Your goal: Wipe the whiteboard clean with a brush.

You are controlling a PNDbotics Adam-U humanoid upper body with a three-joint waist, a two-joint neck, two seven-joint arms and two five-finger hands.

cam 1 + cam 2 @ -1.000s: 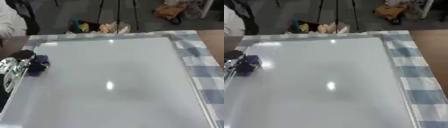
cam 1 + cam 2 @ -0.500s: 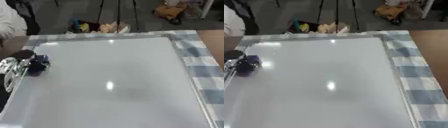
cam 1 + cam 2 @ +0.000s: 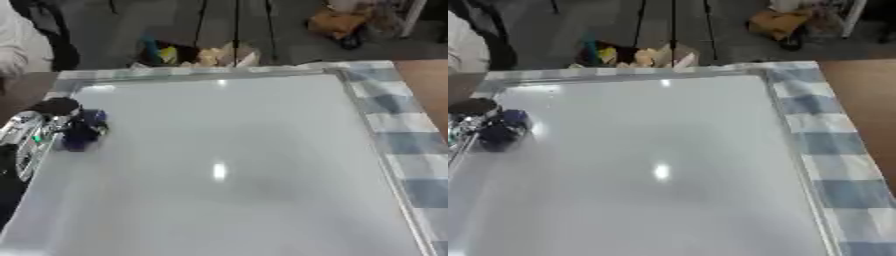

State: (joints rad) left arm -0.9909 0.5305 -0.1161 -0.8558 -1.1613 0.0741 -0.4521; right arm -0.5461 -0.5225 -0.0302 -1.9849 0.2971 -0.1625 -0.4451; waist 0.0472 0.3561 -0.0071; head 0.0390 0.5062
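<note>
Only the left hand and brush have moved a little to the right over the last second: the whiteboard (image 3: 236, 165) still fills most of both views, lying flat on a blue-and-white checked cloth (image 3: 407, 145) that covers the tabletop, whose bare brown surface (image 3: 868, 100) shows at the far right. Board surface reads clean everywhere I can see, only ceiling-light glare near the middle and at the far-left corner, no marker strokes visible. Left hand (image 3: 31, 137) has shifted slightly right at the board's left edge, far half, and the dark blue brush (image 3: 81, 131) has slid slightly right on the board just beside that edge. So my read is a wipe stroke is in progress, rather than the hand idling or pausing before another pass. With no marks visible I'd lean toward the wiping being nearly done. The fingers look curled around the brush from the left, with a dark rounded bit at the top, but it's blurred, so I'm calling that a probable hold, not certain. Right hand shows in neither view. View difference: left eye shows more of the silver left hand and arm running down the left border; right eye crops most of that, leaving mainly the brush (image 3: 500, 131), but shows more brown tabletop on the right.
</note>
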